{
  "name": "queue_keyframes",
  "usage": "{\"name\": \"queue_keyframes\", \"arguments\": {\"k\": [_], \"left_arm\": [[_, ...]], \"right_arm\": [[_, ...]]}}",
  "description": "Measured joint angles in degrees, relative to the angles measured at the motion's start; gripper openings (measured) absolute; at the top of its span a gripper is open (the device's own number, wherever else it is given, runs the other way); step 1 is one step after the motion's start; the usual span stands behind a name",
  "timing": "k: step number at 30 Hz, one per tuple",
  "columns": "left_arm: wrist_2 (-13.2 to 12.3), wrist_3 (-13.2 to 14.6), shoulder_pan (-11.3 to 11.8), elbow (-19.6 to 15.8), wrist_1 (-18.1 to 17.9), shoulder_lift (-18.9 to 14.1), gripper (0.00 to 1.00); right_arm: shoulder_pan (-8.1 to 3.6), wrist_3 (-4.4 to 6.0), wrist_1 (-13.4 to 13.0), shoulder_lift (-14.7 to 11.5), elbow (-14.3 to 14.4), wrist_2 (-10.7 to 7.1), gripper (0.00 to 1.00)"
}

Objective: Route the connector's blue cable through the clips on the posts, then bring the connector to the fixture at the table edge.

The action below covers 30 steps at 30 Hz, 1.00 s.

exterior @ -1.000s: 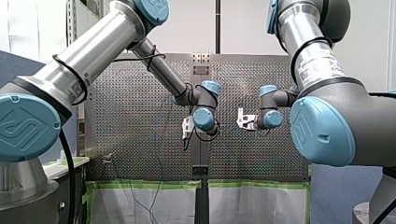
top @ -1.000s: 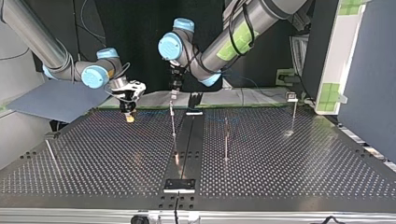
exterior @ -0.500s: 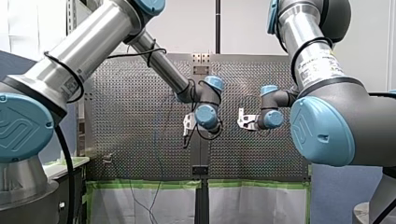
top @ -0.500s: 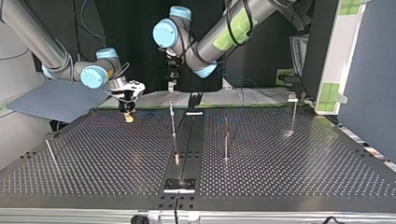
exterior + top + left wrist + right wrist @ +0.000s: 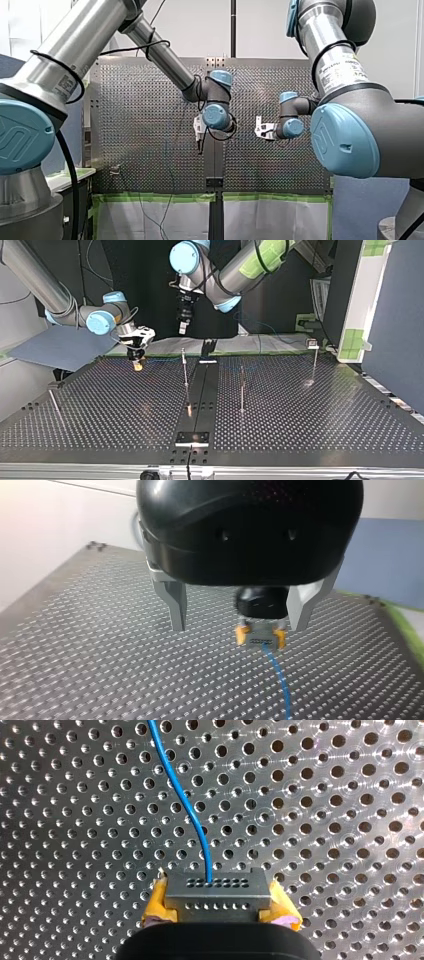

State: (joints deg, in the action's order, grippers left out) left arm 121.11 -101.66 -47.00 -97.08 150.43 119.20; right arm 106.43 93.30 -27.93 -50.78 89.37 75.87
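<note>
The connector [image 5: 215, 890] sits clamped between the yellow pads [image 5: 156, 906] of my right gripper [image 5: 219, 909]; its blue cable [image 5: 186, 807] runs away ahead over the perforated table [image 5: 350, 820]. In the top view my right arm [image 5: 40, 285] enters at upper left, with the gripper low, close over the table's far edge. My left gripper [image 5: 239, 625] hangs higher at upper centre and points down, its fingers wide apart.

You see two two-finger grippers in the top view: my left gripper [image 5: 183, 331] at upper centre and my right gripper [image 5: 137, 361] at upper left. You can count one grey rectangular connector [image 5: 215, 890], one thin blue cable [image 5: 186, 805], three upright thin metal posts [image 5: 185, 369] and one slanted metal rod [image 5: 54, 405] at lower left.
</note>
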Motion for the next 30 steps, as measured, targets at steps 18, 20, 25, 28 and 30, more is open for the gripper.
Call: {"name": "queue_keyframes", "arguments": {"k": [18, 20, 25, 28, 30], "left_arm": [[1.1, 0.3, 0.9, -8.4, -4.1, -8.4, 1.00], [1.1, 0.6, 0.8, -9.3, -5.0, -9.3, 1.00], [0.4, 0.1, 1.2, -11.6, -7.2, -11.5, 1.00], [0.9, -0.5, 1.5, -13.0, -8.6, -12.9, 1.00], [1.1, -1.1, 1.8, -14.0, -9.6, -14.0, 1.00]], "right_arm": [[-0.10, 0.67, 0.5, 0.0, 0.0, -0.10, 0.00], [-0.25, 0.69, 0.6, 0.0, 0.0, -0.10, 0.00], [-0.79, 0.74, 0.9, 0.1, 0.0, -0.17, 0.00], [-1.29, 0.76, 1.1, 0.1, 0.1, -0.18, 0.00], [-1.67, 0.77, 1.4, 0.1, 0.1, -0.18, 0.00]]}}
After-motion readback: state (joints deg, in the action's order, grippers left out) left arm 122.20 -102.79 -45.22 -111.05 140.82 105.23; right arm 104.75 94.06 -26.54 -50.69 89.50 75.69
